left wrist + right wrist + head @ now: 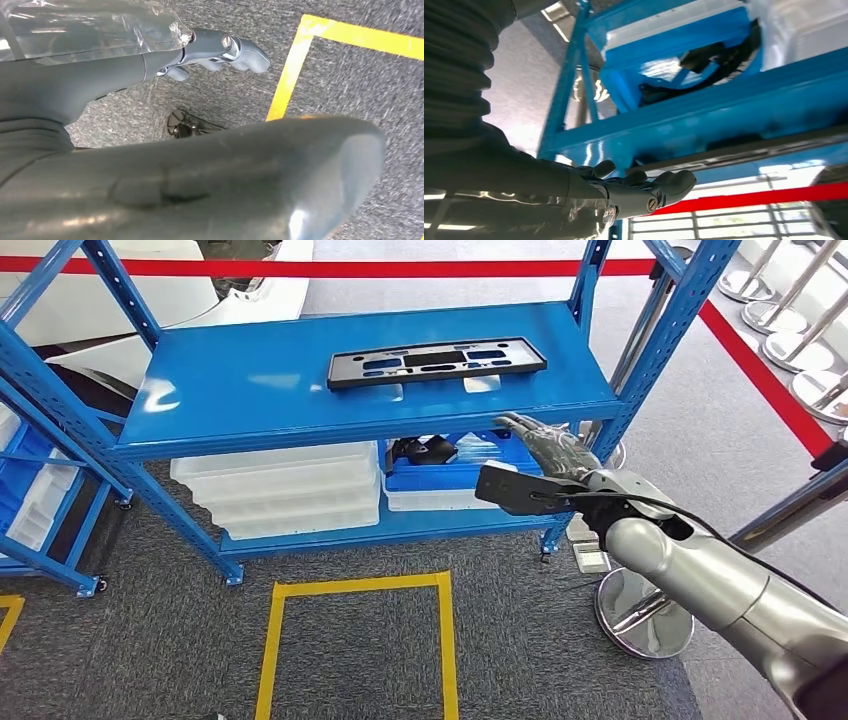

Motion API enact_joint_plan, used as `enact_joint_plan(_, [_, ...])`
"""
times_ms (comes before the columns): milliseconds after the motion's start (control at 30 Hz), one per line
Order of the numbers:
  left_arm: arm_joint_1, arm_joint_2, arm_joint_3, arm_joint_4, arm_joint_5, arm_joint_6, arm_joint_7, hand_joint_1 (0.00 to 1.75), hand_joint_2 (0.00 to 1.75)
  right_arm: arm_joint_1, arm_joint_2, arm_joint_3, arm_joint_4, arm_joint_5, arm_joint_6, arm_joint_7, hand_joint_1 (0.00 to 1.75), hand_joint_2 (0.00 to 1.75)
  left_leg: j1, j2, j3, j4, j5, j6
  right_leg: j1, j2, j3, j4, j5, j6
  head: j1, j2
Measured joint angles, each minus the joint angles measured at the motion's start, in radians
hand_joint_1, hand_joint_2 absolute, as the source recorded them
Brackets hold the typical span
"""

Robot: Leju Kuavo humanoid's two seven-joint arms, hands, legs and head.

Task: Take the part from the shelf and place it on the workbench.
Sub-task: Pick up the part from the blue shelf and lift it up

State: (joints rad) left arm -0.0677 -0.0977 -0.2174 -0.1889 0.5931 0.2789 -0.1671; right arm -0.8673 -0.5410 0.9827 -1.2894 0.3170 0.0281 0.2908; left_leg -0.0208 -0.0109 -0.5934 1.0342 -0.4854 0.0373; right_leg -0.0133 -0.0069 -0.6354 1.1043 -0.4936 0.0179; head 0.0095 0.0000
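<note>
Reaching up from the lower right, the right hand (545,445) sits just below the front edge of the blue shelf (250,390), fingers spread and holding nothing; the left hand (220,50) hangs over grey carpet (350,75) near a yellow tape line (287,75), its fingers loosely apart and empty; farther off, the black part (437,361) lies flat on the top board, well clear of both hands; beneath it sit clear trays (280,485) and a blue bin (450,475); a red barrier tape (330,268) runs behind.

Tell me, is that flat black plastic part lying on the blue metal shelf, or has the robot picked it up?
Lying on the shelf. The flat black plastic part rests on the blue metal shelf; the right hand is below its edge, holding nothing.
</note>
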Motion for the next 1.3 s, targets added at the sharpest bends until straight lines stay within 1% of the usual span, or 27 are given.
enact_joint_plan(33, [-0.001, -0.001, -0.002, 0.0, 0.003, 0.002, 0.0, 0.0, 0.0, -0.013, 0.012, 0.007, 0.005, -0.004, 0.007, -0.005, 0.0, 1.75, 0.0, 0.0, -0.004, 0.003, -0.001, -0.003, 0.003, 0.001, 0.016, -0.038, 0.01, -0.006, -0.001, 0.0])
enact_joint_plan(67, [-0.001, -0.001, -0.003, 0.0, 0.006, 0.003, -0.001, 0.0, 0.0, -0.023, 0.024, 0.014, 0.011, -0.009, 0.013, -0.009, 0.0, 1.75, 0.001, 0.0, -0.008, 0.005, -0.002, -0.006, 0.006, 0.003, 0.02, -0.053, 0.008, -0.01, -0.003, 0.0])
enact_joint_plan(100, [-0.001, -0.001, -0.005, 0.0, 0.008, 0.004, -0.001, 0.0, 0.0, -0.032, 0.036, 0.021, 0.018, -0.013, 0.019, -0.011, 0.0, 1.75, 0.001, -0.001, -0.009, 0.006, -0.001, -0.009, 0.008, 0.004, 0.02, -0.059, 0.011, -0.011, -0.004, 0.0])
enact_joint_plan(167, [0.0, -0.001, -0.008, 0.0, 0.013, 0.005, -0.003, 0.0, 0.0, -0.049, 0.059, 0.035, 0.032, -0.02, 0.027, -0.015, 0.0, 1.75, 0.002, -0.001, -0.009, 0.011, -0.008, -0.021, 0.002, 0.003, 0.025, -0.069, 0.017, -0.018, -0.001, 0.0])
enact_joint_plan(200, [-0.001, -0.001, -0.01, 0.0, 0.015, 0.005, -0.004, 0.0, 0.0, -0.058, 0.072, 0.041, 0.04, -0.024, 0.03, -0.017, 0.0, 1.75, 0.003, 0.0, -0.015, 0.03, -0.021, -0.028, -0.003, 0.001, 0.029, -0.075, 0.02, -0.021, -0.004, 0.0])
enact_joint_plan(233, [-0.001, -0.001, -0.011, 0.0, 0.018, 0.005, -0.005, 0.0, 0.0, -0.069, 0.084, 0.048, 0.049, -0.028, 0.033, -0.019, 0.0, 1.75, 0.005, 0.0, -0.031, 0.069, -0.045, -0.037, -0.008, -0.001, 0.032, -0.081, 0.022, -0.024, -0.008, 0.0])
enact_joint_plan(267, [-0.001, -0.001, -0.013, 0.0, 0.021, 0.005, -0.006, 0.0, 0.0, -0.077, 0.096, 0.055, 0.059, -0.032, 0.037, -0.021, 0.0, 1.75, 0.011, 0.001, -0.057, 0.125, -0.073, -0.045, -0.01, -0.002, 0.033, -0.082, 0.022, -0.024, -0.015, 0.0])
enact_joint_plan(300, [-0.001, -0.001, -0.014, 0.0, 0.024, 0.005, -0.007, 0.0, 0.0, -0.083, 0.107, 0.062, 0.071, -0.038, 0.041, -0.023, 0.0, 1.75, 0.018, 0.001, -0.09, 0.19, -0.101, -0.052, -0.012, -0.003, 0.034, -0.082, 0.022, -0.025, -0.022, 0.0])
enact_joint_plan(333, [0.0, -0.001, -0.014, 0.0, 0.026, 0.005, -0.007, 0.0, 0.0, -0.087, 0.117, 0.069, 0.085, -0.044, 0.044, -0.025, 0.0, 1.75, 0.025, 0.001, -0.12, 0.245, -0.117, -0.058, -0.014, -0.004, 0.034, -0.082, 0.021, -0.024, -0.027, 0.0])
enact_joint_plan(367, [0.001, -0.001, -0.016, 0.0, 0.028, 0.005, -0.007, 0.0, 0.0, -0.088, 0.125, 0.076, 0.099, -0.05, 0.047, -0.027, 0.0, 1.75, 0.031, 0.001, -0.135, 0.269, -0.116, -0.064, -0.017, -0.004, 0.034, -0.081, 0.02, -0.022, -0.031, 0.0])
enact_joint_plan(400, [0.002, -0.001, -0.018, 0.0, 0.03, 0.005, -0.007, 0.0, 0.0, -0.088, 0.132, 0.083, 0.112, -0.056, 0.049, -0.03, 0.0, 1.75, 0.037, 0.001, -0.133, 0.256, -0.096, -0.069, -0.02, -0.005, 0.035, -0.08, 0.018, -0.019, -0.035, 0.0])
enact_joint_plan(433, [0.002, -0.001, -0.02, 0.0, 0.032, 0.005, -0.007, 0.0, 0.0, -0.089, 0.138, 0.089, 0.124, -0.06, 0.05, -0.033, 0.0, 1.75, 0.043, 0.002, -0.11, 0.203, -0.059, -0.074, -0.024, -0.005, 0.038, -0.079, 0.015, -0.015, -0.039, 0.0])
enact_joint_plan(467, [0.002, -0.001, -0.022, 0.0, 0.034, 0.005, -0.007, 0.0, 0.0, -0.09, 0.143, 0.095, 0.134, -0.063, 0.05, -0.035, 0.0, 1.75, 0.048, 0.002, -0.078, 0.13, -0.023, -0.08, -0.027, -0.005, 0.041, -0.077, 0.012, -0.008, -0.044, 0.0])
enact_joint_plan(500, [0.002, -0.001, -0.024, 0.0, 0.035, 0.005, -0.007, 0.0, 0.0, -0.093, 0.147, 0.101, 0.144, -0.066, 0.05, -0.037, 0.0, 1.75, 0.049, 0.001, -0.049, 0.066, 0.003, -0.082, -0.028, -0.005, 0.043, -0.075, 0.008, -0.001, -0.05, 0.0])
enact_joint_plan(533, [0.002, -0.001, -0.025, 0.0, 0.036, 0.004, -0.007, 0.0, 0.0, -0.096, 0.15, 0.106, 0.153, -0.068, 0.05, -0.039, 0.0, 1.75, 0.049, 0.0, -0.029, 0.021, 0.017, -0.082, -0.027, -0.004, 0.044, -0.074, 0.006, 0.007, -0.054, 0.0])
enact_joint_plan(567, [0.003, -0.002, -0.027, 0.0, 0.036, 0.004, -0.007, 0.0, 0.0, -0.099, 0.153, 0.112, 0.163, -0.069, 0.049, -0.04, 0.0, 1.75, 0.051, -0.001, -0.022, 0.0, 0.019, -0.08, -0.025, -0.002, 0.043, -0.072, 0.001, 0.012, -0.054, 0.0])
enact_joint_plan(600, [0.004, -0.002, -0.028, 0.0, 0.036, 0.003, -0.007, 0.0, 0.0, -0.102, 0.156, 0.117, 0.173, -0.07, 0.049, -0.041, 0.0, 1.75, 0.05, -0.002, -0.021, -0.003, 0.018, -0.077, -0.023, 0.0, 0.043, -0.072, 0.0, 0.008, -0.052, 0.0])
enact_joint_plan(667, [0.005, -0.002, -0.029, 0.0, 0.037, 0.0, -0.006, 0.0, 0.0, -0.105, 0.16, 0.128, 0.188, -0.072, 0.046, -0.038, 0.0, 1.75, 0.053, -0.002, -0.02, -0.006, 0.018, -0.075, -0.022, 0.002, 0.047, -0.076, -0.002, -0.008, -0.04, 0.0])
enact_joint_plan(700, [0.005, -0.002, -0.029, 0.0, 0.037, -0.003, -0.006, 0.0, 0.0, -0.106, 0.16, 0.133, 0.194, -0.072, 0.043, -0.033, 0.0, 1.75, 0.052, -0.003, -0.019, -0.006, 0.018, -0.074, -0.021, 0.002, 0.051, -0.081, 0.002, -0.015, -0.035, 0.0])
enact_joint_plan(733, [0.005, -0.002, -0.029, 0.0, 0.037, -0.007, -0.006, 0.0, 0.0, -0.107, 0.16, 0.136, 0.199, -0.072, 0.04, -0.024, 0.0, 1.75, 0.052, -0.004, -0.019, -0.006, 0.017, -0.073, -0.021, 0.001, 0.054, -0.086, 0.003, -0.014, -0.029, 0.0])
enact_joint_plan(833, [0.005, -0.002, -0.031, 0.0, 0.037, -0.018, -0.006, 0.0, 0.0, -0.109, 0.154, 0.14, 0.21, -0.068, 0.031, 0.009, 0.0, 1.75, 0.051, -0.004, -0.018, -0.005, 0.015, -0.067, -0.021, 0.001, 0.061, -0.099, 0.008, -0.004, -0.013, 0.0])
enact_joint_plan(900, [0.005, -0.002, -0.032, 0.0, 0.037, -0.021, -0.006, 0.0, 0.0, -0.109, 0.147, 0.14, 0.217, -0.066, 0.029, 0.02, 0.0, 1.75, 0.051, -0.003, -0.017, -0.005, 0.013, -0.064, -0.021, 0.001, 0.063, -0.103, 0.01, 0.006, -0.006, 0.0])
enact_joint_plan(967, [0.005, -0.002, -0.033, 0.0, 0.037, -0.023, -0.006, 0.0, 0.0, -0.109, 0.143, 0.141, 0.221, -0.065, 0.028, 0.022, 0.0, 1.75, 0.05, -0.002, -0.017, -0.004, 0.012, -0.062, -0.021, 0.002, 0.064, -0.106, 0.01, 0.014, -0.001, 0.0])
enact_joint_plan(1067, [0.005, -0.002, -0.036, 0.0, 0.038, -0.023, -0.006, 0.0, 0.0, -0.109, 0.14, 0.141, 0.226, -0.065, 0.028, 0.023, 0.0, 1.75, 0.049, -0.002, -0.017, -0.004, 0.012, -0.061, -0.021, 0.001, 0.064, -0.107, 0.01, 0.025, 0.0, 0.0])
enact_joint_plan(1133, [0.005, -0.002, -0.037, 0.0, 0.038, -0.024, -0.006, 0.0, 0.0, -0.109, 0.139, 0.141, 0.229, -0.065, 0.028, 0.023, 0.0, 1.75, 0.048, -0.002, -0.016, -0.005, 0.012, -0.061, -0.02, 0.001, 0.064, -0.107, 0.009, 0.027, 0.0, 0.0])
enact_joint_plan(1300, [0.005, -0.002, -0.039, 0.0, 0.038, -0.024, -0.006, 0.0, 0.0, -0.109, 0.137, 0.142, 0.234, -0.065, 0.028, 0.023, 0.0, 1.75, 0.049, -0.002, -0.009, -0.011, 0.012, -0.062, -0.019, 0.002, 0.064, -0.105, 0.009, 0.026, -0.002, 0.0])
